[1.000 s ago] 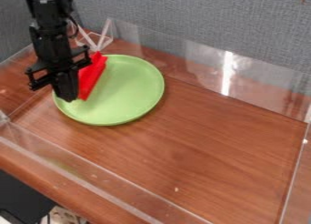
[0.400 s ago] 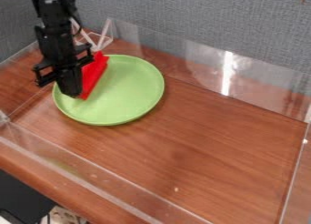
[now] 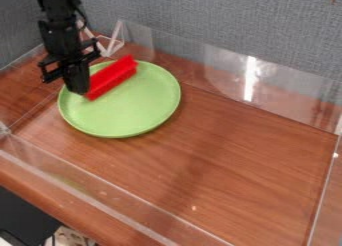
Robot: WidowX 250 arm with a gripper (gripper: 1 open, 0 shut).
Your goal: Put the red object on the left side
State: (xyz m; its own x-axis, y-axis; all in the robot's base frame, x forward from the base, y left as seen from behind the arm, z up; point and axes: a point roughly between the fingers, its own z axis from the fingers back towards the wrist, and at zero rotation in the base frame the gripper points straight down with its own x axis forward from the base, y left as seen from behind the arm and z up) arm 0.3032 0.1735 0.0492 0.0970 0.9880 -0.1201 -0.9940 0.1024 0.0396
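One bright red rectangular block point(image 3: 112, 75) seems gripped by the closed black end effector point(image 3: 76, 83) over the round lime-green plate's point(image 3: 134, 110) left edge, not yet set down.

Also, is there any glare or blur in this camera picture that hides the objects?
In the camera view, glare streaks the clear wall at the back; the wooden table shows a soft sheen. The red object and green plate are clear enough, though the picture is coarse and the dark fingers lack detail.
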